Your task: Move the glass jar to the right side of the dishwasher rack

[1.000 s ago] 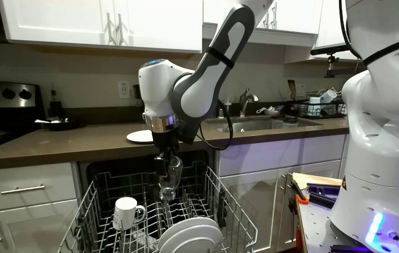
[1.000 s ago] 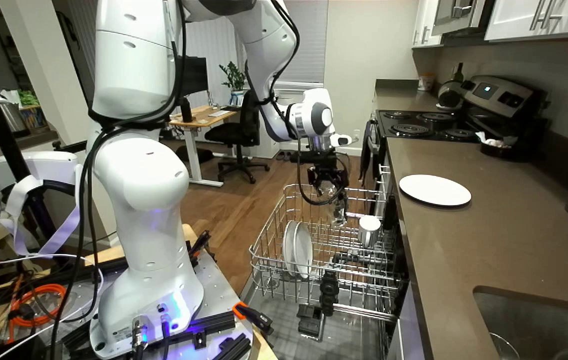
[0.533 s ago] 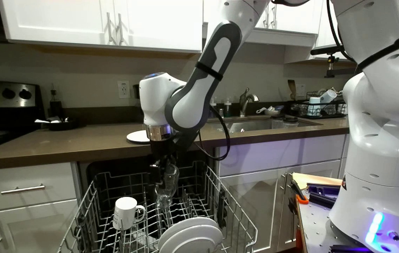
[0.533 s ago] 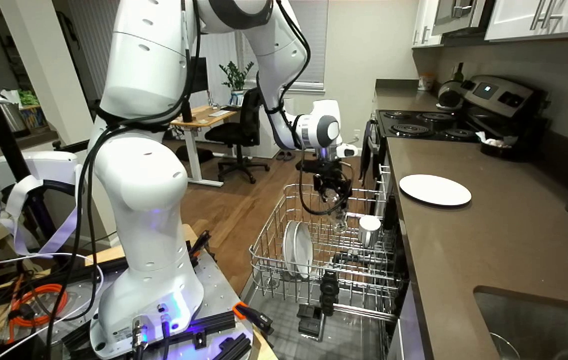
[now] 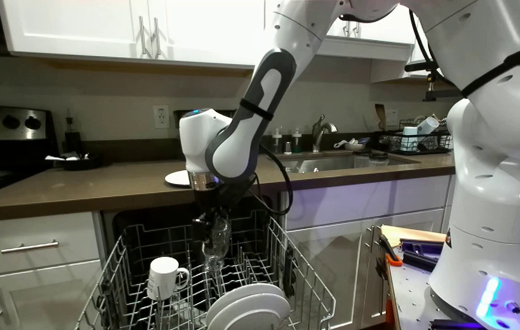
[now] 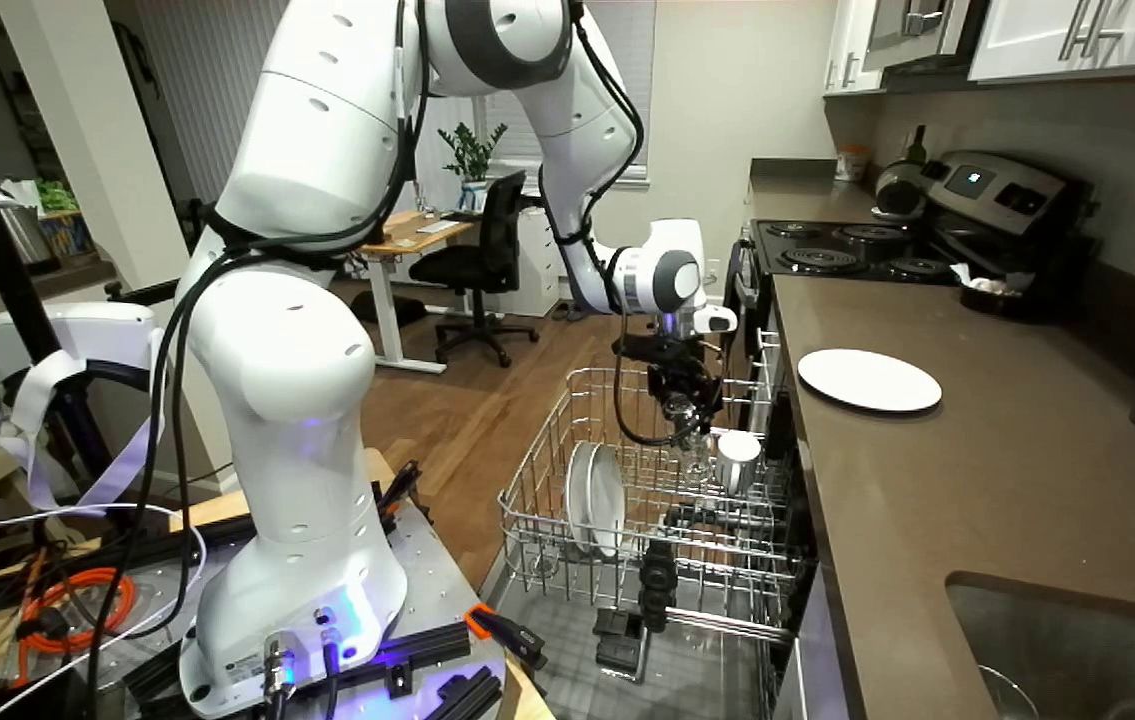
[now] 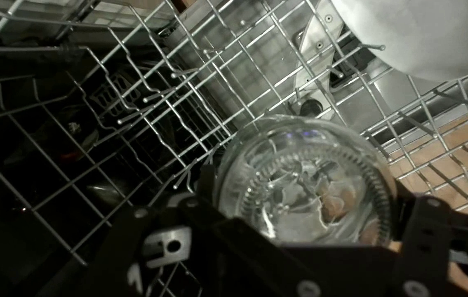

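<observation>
While the claw (image 7: pixel 304 192) gripped the glass jar (image 7: pixel 299 177) over the dishwasher rack (image 5: pixel 305 263), beyond near plates (image 5: pixel 251 315), placing seemed underway, gentle lowering due.

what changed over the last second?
The gripper and jar moved down together toward the rack, drifting toward the mug in both exterior views. Nothing newly gripped or let go: the gripper stays closed on the jar. Mug, rack and its plates stayed put.
</observation>
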